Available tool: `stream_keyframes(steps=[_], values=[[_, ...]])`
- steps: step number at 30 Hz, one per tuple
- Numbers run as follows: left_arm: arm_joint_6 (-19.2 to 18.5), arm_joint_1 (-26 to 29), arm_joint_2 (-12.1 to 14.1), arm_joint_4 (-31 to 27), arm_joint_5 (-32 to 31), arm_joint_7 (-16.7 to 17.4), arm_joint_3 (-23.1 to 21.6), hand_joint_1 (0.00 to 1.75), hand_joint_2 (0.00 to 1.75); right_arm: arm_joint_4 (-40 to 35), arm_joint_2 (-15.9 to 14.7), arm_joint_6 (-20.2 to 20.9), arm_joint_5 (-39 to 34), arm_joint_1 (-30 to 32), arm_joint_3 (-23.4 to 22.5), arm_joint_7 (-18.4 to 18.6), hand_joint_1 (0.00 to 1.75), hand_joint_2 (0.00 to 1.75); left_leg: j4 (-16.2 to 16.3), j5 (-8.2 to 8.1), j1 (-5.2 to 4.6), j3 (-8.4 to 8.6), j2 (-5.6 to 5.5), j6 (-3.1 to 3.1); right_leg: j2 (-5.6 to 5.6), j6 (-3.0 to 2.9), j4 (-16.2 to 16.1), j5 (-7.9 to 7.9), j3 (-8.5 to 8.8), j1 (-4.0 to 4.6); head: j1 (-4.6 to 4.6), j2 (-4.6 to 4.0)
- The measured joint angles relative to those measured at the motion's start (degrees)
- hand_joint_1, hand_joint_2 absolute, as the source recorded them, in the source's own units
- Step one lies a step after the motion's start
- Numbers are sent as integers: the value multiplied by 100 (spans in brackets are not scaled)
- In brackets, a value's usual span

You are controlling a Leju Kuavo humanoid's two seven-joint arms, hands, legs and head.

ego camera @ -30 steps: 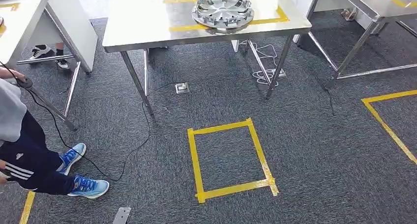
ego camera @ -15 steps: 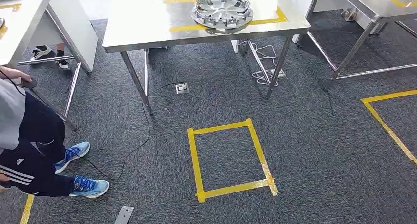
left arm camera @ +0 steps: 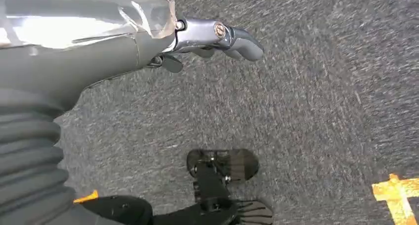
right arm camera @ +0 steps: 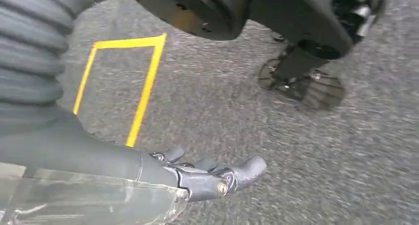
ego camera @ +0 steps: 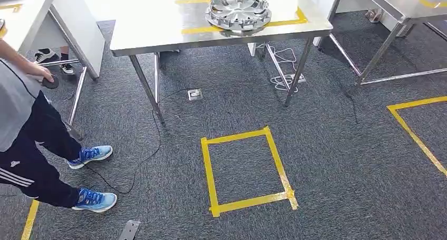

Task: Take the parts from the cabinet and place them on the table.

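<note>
Wheel cover [ego camera: 239, 9] flat near middle of worktop's front edge, inside yellow tape, same spot as a second ago. Only change: person [ego camera: 31, 129] at left edge now stepping forward, one foot moved up. Left robot hand [left arm camera: 217, 39] and right robot hand [right arm camera: 207, 175] hanging over carpet, fingers loosely apart, holding nothing. Likely one part delivered; cabinet trip still ahead for any others.

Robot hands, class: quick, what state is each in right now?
Left robot hand: open, holding nothing, above the carpet.
Right robot hand: open, holding nothing.
</note>
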Motion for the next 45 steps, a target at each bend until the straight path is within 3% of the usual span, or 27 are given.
stream_keyframes(steps=[1, 8, 9, 12, 14, 15, 17, 18, 19, 20, 23, 24, 25, 27, 29, 30, 32, 33, 34, 35, 36, 38, 39, 41, 42, 44, 45], values=[[-11, -3, 13, -7, -63, 35, -41, 0, 0, 0, 11, -61, -78, 15, -30, -65, 0, 0, 0, 0, 0, 2, 0, 0, 0, 0, 0, 0, -1, 0, 0, 0], [-269, -82, 37, -48, -236, 162, -326, 0, 0, 87, 83, -415, -328, 177, -205, -207, 0, 0, -39, 76, -25, -42, 15, 144, 26, 140, -68, 92, -12, -18, -2, 0], [-297, -89, 9, -59, -234, 170, -361, 0, 0, 103, 83, -485, -328, 192, -229, -205, 0, 0, -136, 156, 42, 8, 94, 175, 22, 112, 28, 14, -93, -30, 0, 0], [-337, -71, -13, -61, -216, 151, -433, 0, 0, 122, 105, -509, -288, 237, -247, -214, 0, 0, -175, 208, 35, -60, 192, 226, 26, 32, 1204, -597, -611, -50, 6, 0], [-337, -51, -35, -61, -218, 129, -474, 0, 0, 136, 90, -500, -286, 279, -249, -273, 0, 0, -169, 225, 32, -97, 261, 202, 24, 96, 1834, -805, -842, -90, 13, 0], [-337, -47, -55, -61, -225, 129, -511, 0, 0, 151, 61, -500, -295, 303, -251, -305, 0, 0, -166, 229, 41, -102, 304, 193, 21, 165, 1724, -738, -753, -125, 11, 0], [-365, -45, -92, -61, -304, 138, -599, 0, 0, 160, 2, -531, -347, 330, -278, -382, 0, 0, -117, 210, 73, -112, 383, 137, -53, 343, 815, -410, -209, -193, 13, 0], [-372, -52, -101, -61, -352, 171, -645, 0, 0, 162, -18, -557, -369, 326, -288, -409, 0, 0, -32, 169, 81, -125, 428, 75, -269, 425, 160, -233, 171, -224, 17, 0], [-374, -58, -83, -61, -369, 214, -688, 0, 0, 162, -4, -573, -376, 307, -291, -419, 0, 0, 11, 134, 48, -150, 466, 20, -358, 362, 109, -332, 189, -177, 17, 0], [-376, -69, -92, -61, -391, 241, -726, 0, 0, 162, -44, -594, -371, 309, -293, -430, 0, 0, 81, 98, 42, -160, 511, -31, -239, 267, 76, -282, 174, -183, -11, 0], [-369, -88, -92, -61, -347, 267, -776, 0, 0, 192, -72, -623, -301, 356, -293, -443, 0, 0, 71, 122, 84, -147, 620, -101, -103, 129, 123, -271, 118, -156, -4, 0], [-352, -91, -92, -63, -319, 256, -789, 0, 0, 201, -99, -623, -271, 362, -291, -446, 0, 0, 108, 63, 119, -167, 550, -135, -47, 87, 115, -245, 123, -180, -15, 0], [-332, -87, -87, -63, -286, 234, -791, 0, 0, 203, -107, -618, -256, 372, -288, -446, 0, 0, 276, -134, 138, -224, 331, -157, -6, 55, 118, -226, 108, -180, -17, 0], [-319, -55, -87, -61, -258, 205, -802, 0, 0, 208, -136, -601, -247, 363, -284, -443, 0, 0, 1167, -675, 144, -572, 81, -183, 108, 2, 121, -192, 69, -148, -20, 0], [-317, -30, -77, -61, -234, 197, -813, 0, 0, 214, -144, -586, -238, 372, -282, -443, 0, 0, 1917, -915, 138, -896, 46, -165, 247, -25, 124, -174, 43, -88, -20, 0], [-317, -23, -74, -61, -234, 197, -815, 0, 0, 219, -146, -579, -238, 382, -282, -443, 0, 0, 1891, -824, 126, -879, 38, -125, 315, -34, 124, -167, 43, -60, -15, 0], [-280, -22, -74, -61, -195, 197, -815, 0, 0, 227, -151, -566, -220, 380, -280, -437, 0, 0, 1131, -355, 79, -509, -28, 4, 461, -50, 123, -153, 51, -10, -15, 0], [-249, -22, -74, -61, -149, 197, -815, 0, 0, 227, -155, -557, -214, 370, -277, -428, 0, 0, 553, -70, 47, -227, -180, 113, 543, -58, 119, -144, 59, 7, -17, 0], [-267, -22, -34, -59, -109, 197, -815, 0, 0, 227, -140, -555, -214, 366, -275, -428, 0, 0, 276, -75, 34, -84, -484, 252, 596, -65, 112, -125, 53, -35, -7, 0], [-332, 7, -24, -52, -105, 199, -815, 0, 0, 230, -139, -555, -214, 340, -275, -428, 0, 0, 242, -45, 46, -93, -516, 269, 652, -24, 123, -101, 16, 28, 18, 0], [-378, 7, -7, -52, -107, 197, -817, 0, 0, 229, -131, -553, -212, 337, -271, -430, 0, 0, 230, -53, -6, -88, -468, 274, 717, 7, 120, -80, -18, -57, -7, 0], [-439, 12, 7, -52, -65, 179, -826, 0, 0, 229, -107, -548, -201, 356, -251, -448, 0, 0, 117, -24, -34, -57, -344, 320, 851, 108, 50, -11, -47, -70, -11, 0], [-465, 5, 2, -59, -29, 162, -824, 0, 0, 232, -136, -548, -192, 373, -242, -448, 0, 0, -102, 87, 50, 16, -225, 310, 826, 114, 65, -9, -56, -23, -7, 0], [-476, 4, -9, -59, 5, 140, -822, 0, 0, 232, -129, -548, -185, 334, -227, -461, 0, 0, -220, 166, 34, 44, -97, 302, 291, 55, 504, -303, -321, -7, 9, 0], [-483, 18, -9, -59, 9, 140, -822, 0, 0, 232, -133, -548, -186, 297, -221, -463, 0, 0, -220, 175, 29, 27, 2, 281, 177, 50, 947, -494, -519, -16, 7, 0], [-492, 45, -28, -57, 7, 140, -824, 0, 0, 232, -144, -551, -186, 274, -207, -463, 0, 0, -211, 179, 20, 4, 184, 271, 109, 113, 1747, -755, -866, -75, 4, 0], [-485, 44, -37, -57, 7, 142, -826, 0, 0, 232, -142, -553, -185, 274, -197, -463, 0, 0, -205, 181, 21, -5, 252, 255, 90, 172, 1782, -732, -862, -109, 7, 0]])
